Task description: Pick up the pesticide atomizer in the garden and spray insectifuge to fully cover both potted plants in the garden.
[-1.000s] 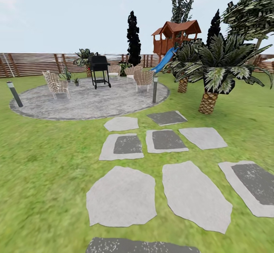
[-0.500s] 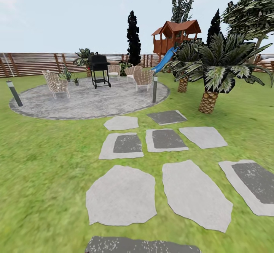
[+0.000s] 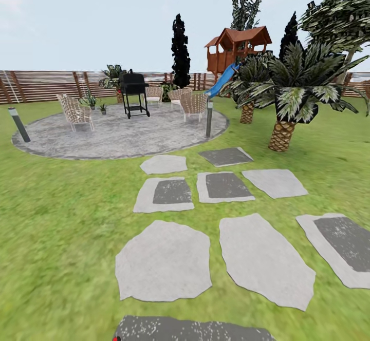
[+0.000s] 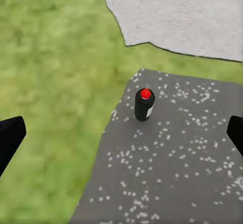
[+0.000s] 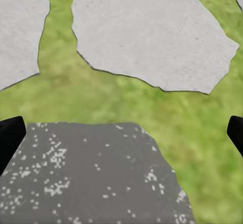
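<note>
Ahead at 12 o'clock of the wide-open, empty left gripper [image 4: 121, 138], the pesticide atomizer [image 4: 144, 104] stands upright on a dark speckled stepping stone [image 4: 172, 168], making left the nearer arm.

Pesticide atomizer [image 3: 116, 339] cut by head view's bottom edge, only a red speck showing. Potted plants [image 3: 103, 109] on far patio [image 3: 118, 135] small, but leaves and pots discernible. Left gripper [image 4: 121, 138] and right gripper [image 5: 121, 135] fingertips clipped at wrist-view side edges. Speckled dark stone [image 5: 96, 178] cropped below.
</note>
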